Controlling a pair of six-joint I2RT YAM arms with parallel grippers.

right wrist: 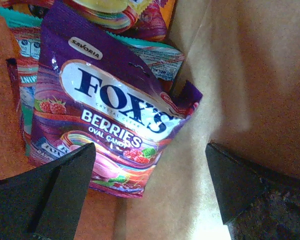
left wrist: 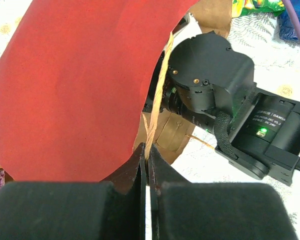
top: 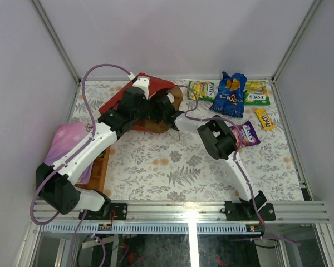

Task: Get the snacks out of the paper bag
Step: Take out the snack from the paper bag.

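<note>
The red paper bag (top: 155, 88) lies on its side at the back left, its brown mouth facing right. My left gripper (left wrist: 149, 156) is shut on the bag's twisted paper handle, with the red wall (left wrist: 75, 90) to its left. My right gripper (right wrist: 150, 170) is open inside the bag, its fingers either side of the lower corner of a purple Fox's Berries packet (right wrist: 110, 110). Teal (right wrist: 157, 56) and orange (right wrist: 162, 20) packets lie behind that one. On the table lie a green-yellow pack (top: 202, 90), a blue chip bag (top: 229, 94), another green pack (top: 256, 93), a yellow bar (top: 264, 118) and a purple packet (top: 247, 133).
A folded purple cloth (top: 69, 142) and a wooden tray (top: 99, 167) sit at the left edge by the left arm. The right arm's black wrist (left wrist: 210, 75) fills the bag's mouth. Grey walls close in the table on three sides.
</note>
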